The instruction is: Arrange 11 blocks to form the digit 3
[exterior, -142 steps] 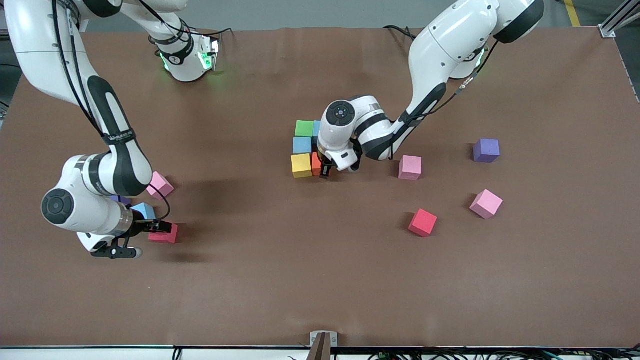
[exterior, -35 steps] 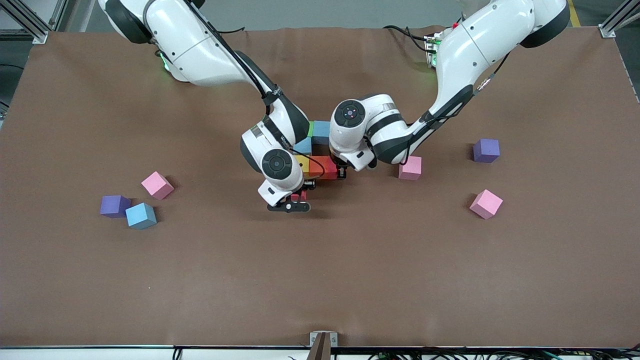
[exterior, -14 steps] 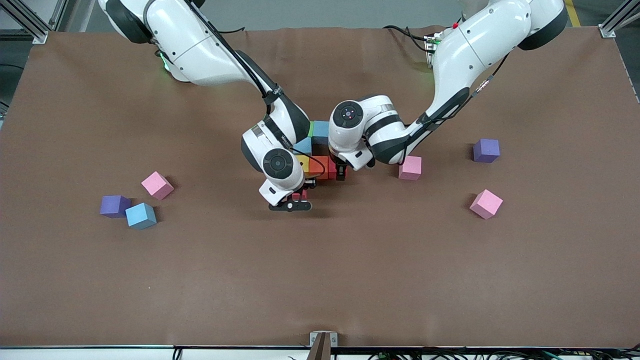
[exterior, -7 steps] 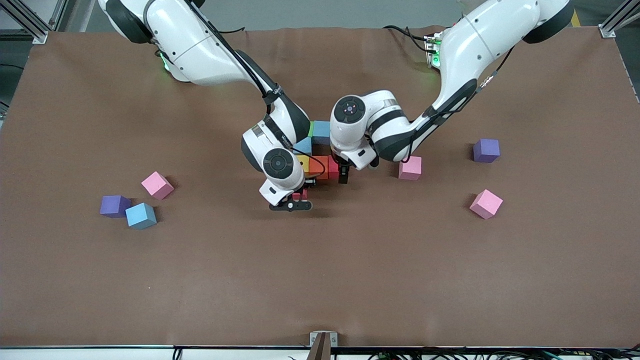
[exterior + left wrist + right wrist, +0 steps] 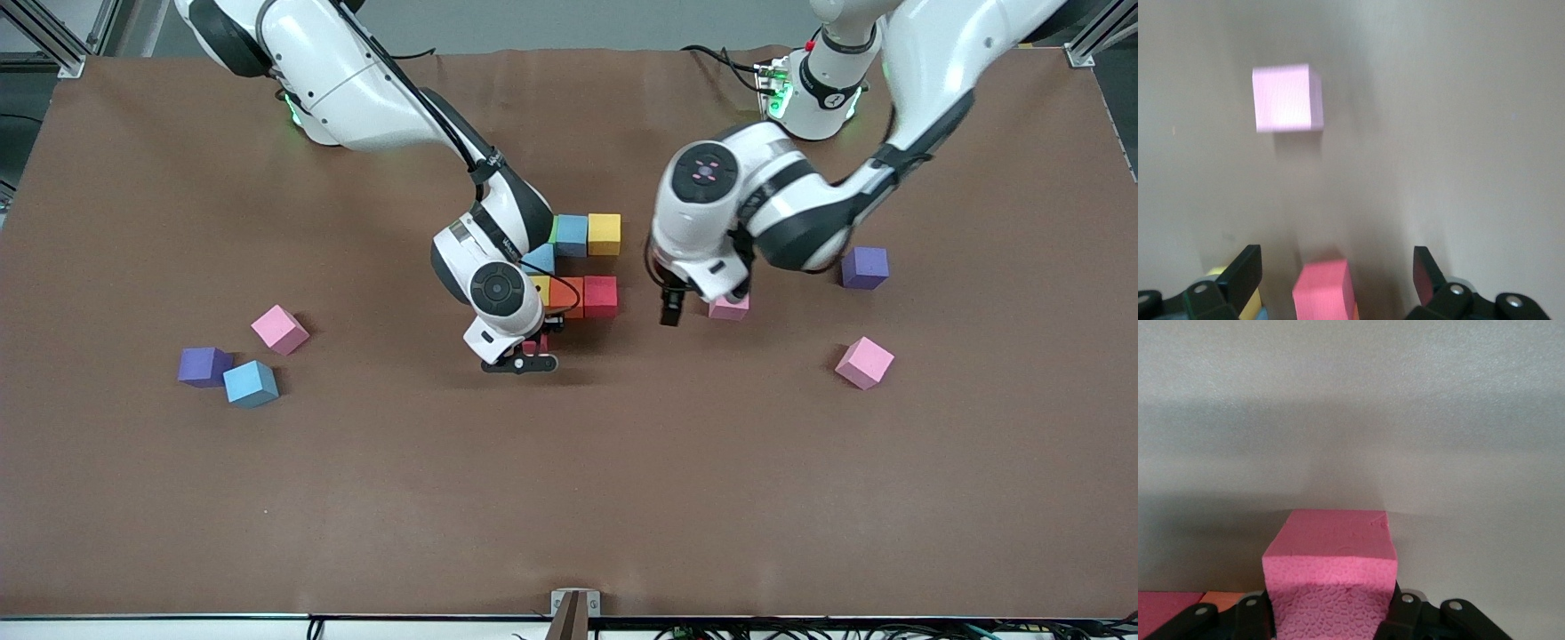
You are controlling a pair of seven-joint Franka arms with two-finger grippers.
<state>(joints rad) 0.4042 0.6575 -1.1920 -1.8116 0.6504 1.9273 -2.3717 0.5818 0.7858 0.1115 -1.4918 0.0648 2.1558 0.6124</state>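
Front view: right gripper (image 5: 531, 352) is sitting low at the cluster's camera-side edge, fingers clamping a red-pink block (image 5: 532, 346), probably lining it up as the next cell of the 3. Cluster so far: light blue (image 5: 572, 235), yellow (image 5: 604, 233), orange (image 5: 566, 295) and red (image 5: 601, 296) blocks butted together on the counter (image 5: 569, 498). Left gripper (image 5: 669, 308) is hanging over bare counter between the red block and a loose pink block (image 5: 729, 308), fingers spread, holding nothing. Left wrist view: fingers (image 5: 1245, 275) are standing wide apart and empty, red block (image 5: 1323, 290) below them, another pink block (image 5: 1287, 97) lying well apart. Right wrist view: fingers (image 5: 1253, 615) are pinching the block's (image 5: 1333, 583) sides so it is sitting square.
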